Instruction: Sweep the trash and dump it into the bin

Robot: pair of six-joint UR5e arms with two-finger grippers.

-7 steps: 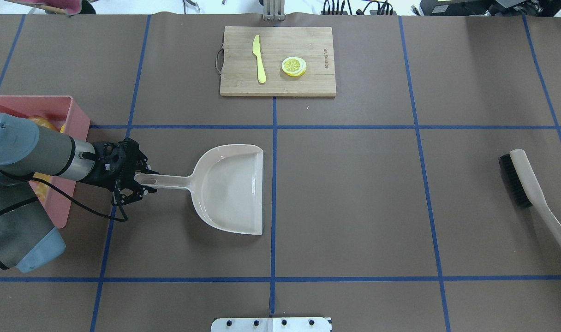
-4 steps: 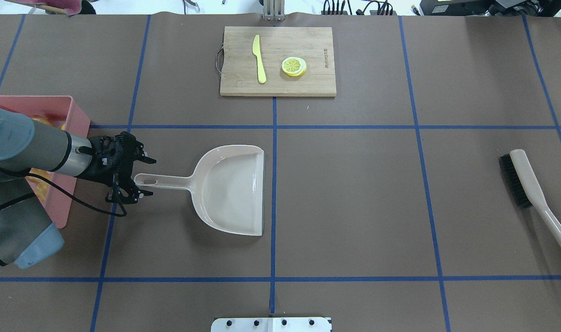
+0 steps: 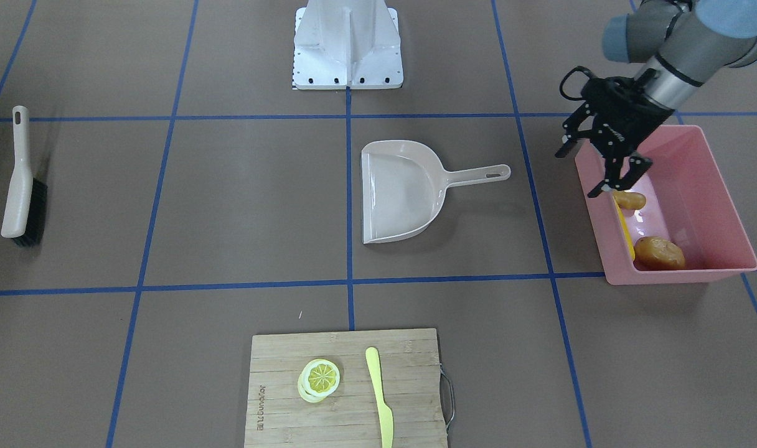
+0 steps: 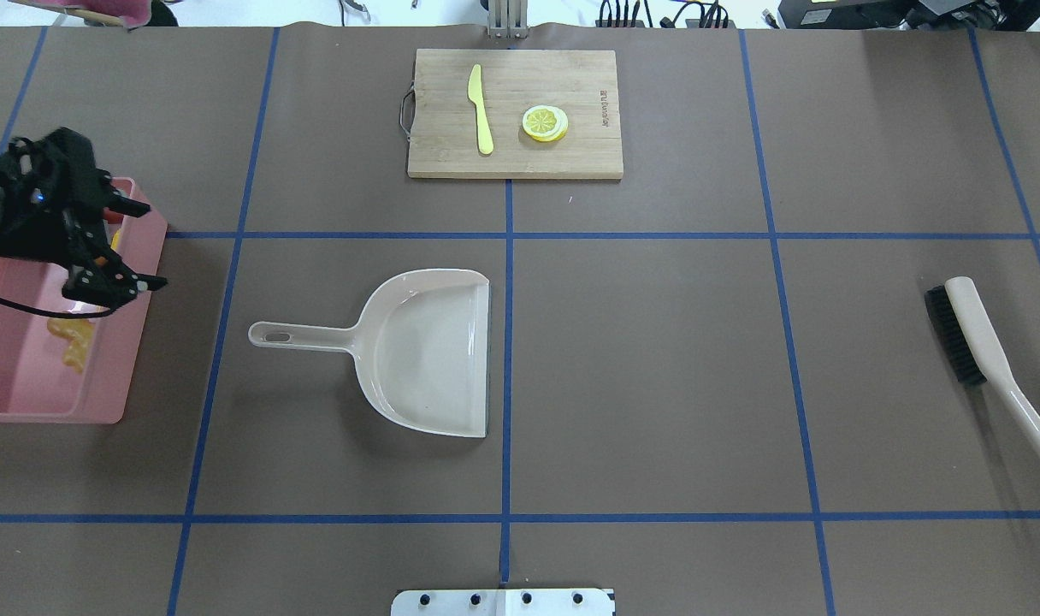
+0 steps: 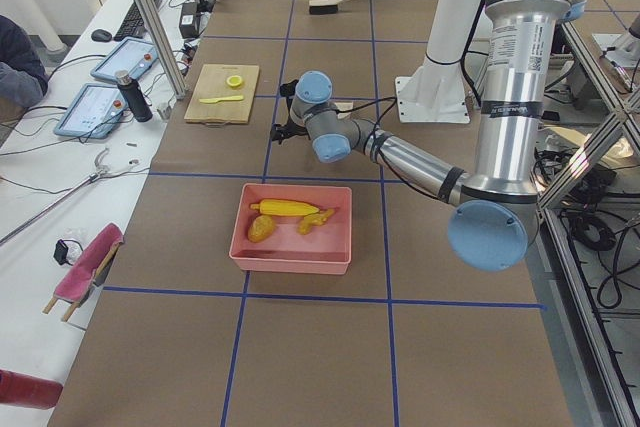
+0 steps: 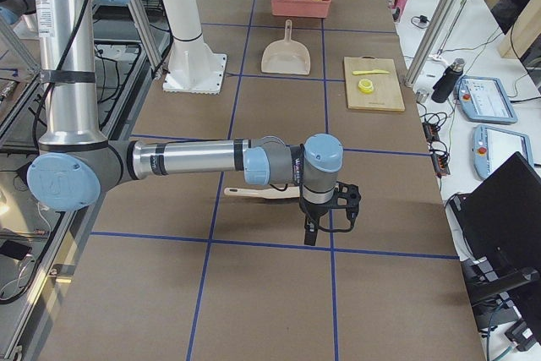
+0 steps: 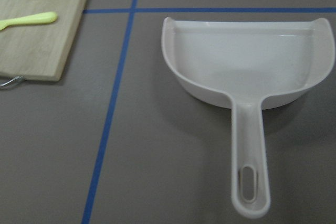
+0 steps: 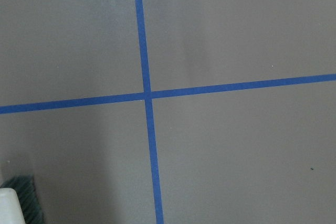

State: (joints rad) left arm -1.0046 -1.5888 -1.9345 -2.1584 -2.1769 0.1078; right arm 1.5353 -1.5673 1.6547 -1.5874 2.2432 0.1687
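The pink bin (image 4: 132, 359) stands at the table's left side, at the right in the front view (image 3: 677, 276) and near the middle in the left view (image 5: 290, 258). Inside lie the yellow corn cob (image 5: 285, 207), the tan ginger root (image 5: 318, 217) and the brown potato (image 5: 262, 229); the potato (image 3: 660, 253) and ginger (image 3: 629, 200) show in the front view too. My left gripper (image 4: 155, 245) hangs open and empty over the bin's inner rim (image 3: 576, 174). My right gripper (image 6: 330, 219) shows only in the right side view, by the brush; it is open.
The beige dustpan (image 4: 426, 351) lies flat and empty at mid-table, handle toward the bin. The brush (image 4: 982, 359) lies at the right edge. A cutting board (image 4: 452, 158) at the far side carries a yellow-green knife (image 4: 480, 109) and a lemon slice (image 4: 545, 122).
My left gripper has drawn away from the dustpan handle and moved left and farther back, to above the bin's rim. The dustpan and brush have not moved.
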